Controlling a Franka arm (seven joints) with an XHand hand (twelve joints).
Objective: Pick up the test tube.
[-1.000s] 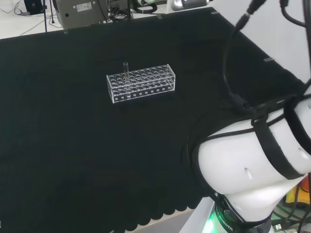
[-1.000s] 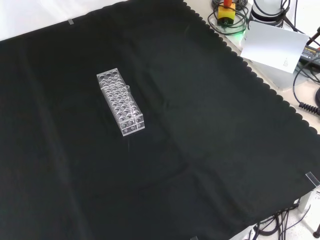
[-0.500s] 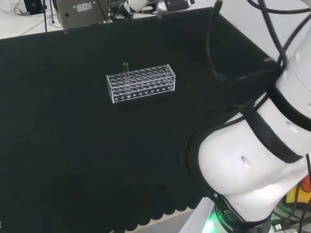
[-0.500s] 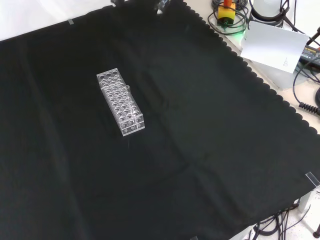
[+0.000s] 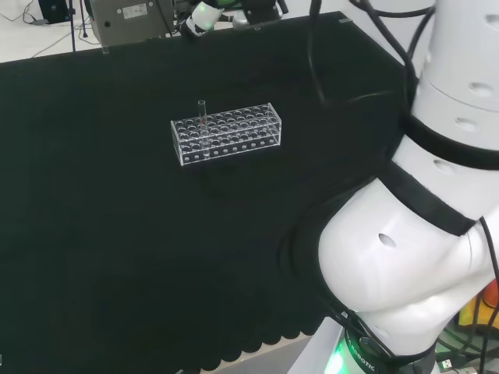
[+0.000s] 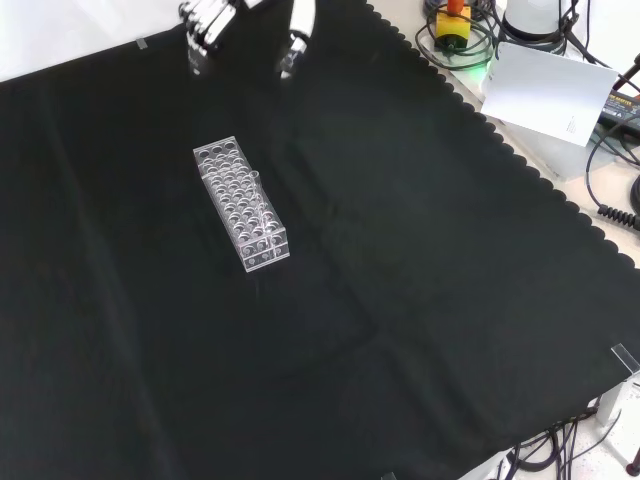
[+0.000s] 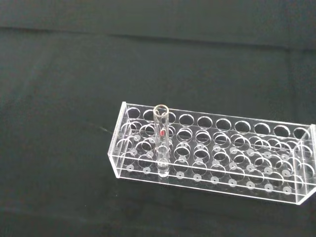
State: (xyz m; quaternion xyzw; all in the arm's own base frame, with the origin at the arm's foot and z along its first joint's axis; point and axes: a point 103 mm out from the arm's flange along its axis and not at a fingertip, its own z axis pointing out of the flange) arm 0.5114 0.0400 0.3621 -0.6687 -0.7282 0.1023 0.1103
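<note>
A clear test tube (image 5: pixel 202 114) with a small red mark stands upright in a clear plastic rack (image 5: pixel 234 137) near the middle of the black cloth. Seen from the front, the tube (image 6: pixel 255 188) sits in a hole toward the nearer end of the rack (image 6: pixel 222 160). The wrist view looks at the tube (image 7: pixel 161 143) and the rack (image 7: pixel 222 163) from some distance. The hand (image 6: pixel 207 18) enters at the top of the front view, beyond the rack's far end. Its fingers and thumb (image 6: pixel 298 30) are spread apart and hold nothing. In the head view the hand (image 5: pixel 204 13) is at the cloth's far edge.
The arm's white links (image 5: pixel 421 249) take up the right of the head view. A grey device (image 5: pixel 129 19) stands beyond the cloth's far edge. In the front view a white sheet (image 6: pixel 550 90) and cables (image 6: pixel 455 35) lie past the scalloped cloth edge at upper right.
The hand has come into the front view from the top and moved closer to the rack. The arm's links have swung upward in the head view. Rack and tube have not moved.
</note>
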